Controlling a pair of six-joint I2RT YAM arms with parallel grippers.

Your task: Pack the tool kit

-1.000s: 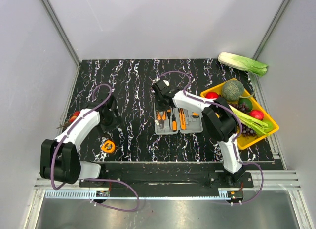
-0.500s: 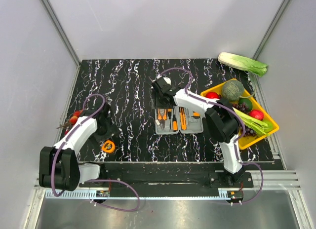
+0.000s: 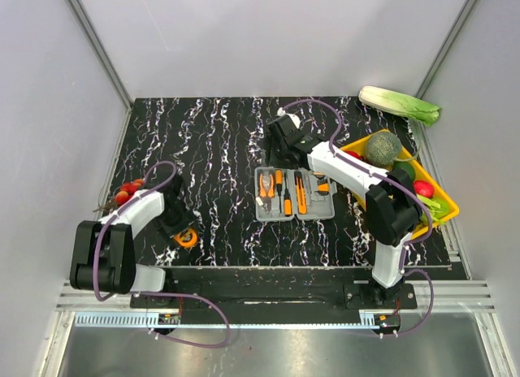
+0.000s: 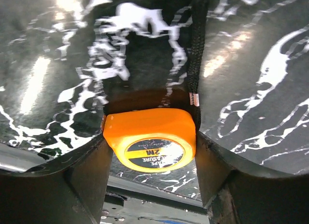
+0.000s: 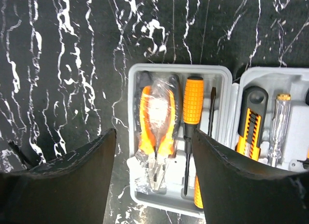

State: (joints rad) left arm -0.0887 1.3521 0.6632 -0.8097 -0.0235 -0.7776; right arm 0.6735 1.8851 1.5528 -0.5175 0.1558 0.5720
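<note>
The left gripper [image 4: 150, 137] is clamped on the orange tape measure [image 4: 150, 147], which lies on the black marbled table [image 3: 211, 141] (near its front edge). The right gripper [image 5: 153, 137], fingers apart and empty, hovers over the open grey case [image 5: 159, 68] mid-table, with pliers [image 5: 155, 118] and a screwdriver [image 5: 193, 103] inside.

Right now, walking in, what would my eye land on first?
Orange pops against the black table: an open grey tool case at the centre holds orange-handled tools, and an orange tape measure sits between the fingers of the left gripper at front left. A yellow tray of vegetables sits at the right edge.
</note>
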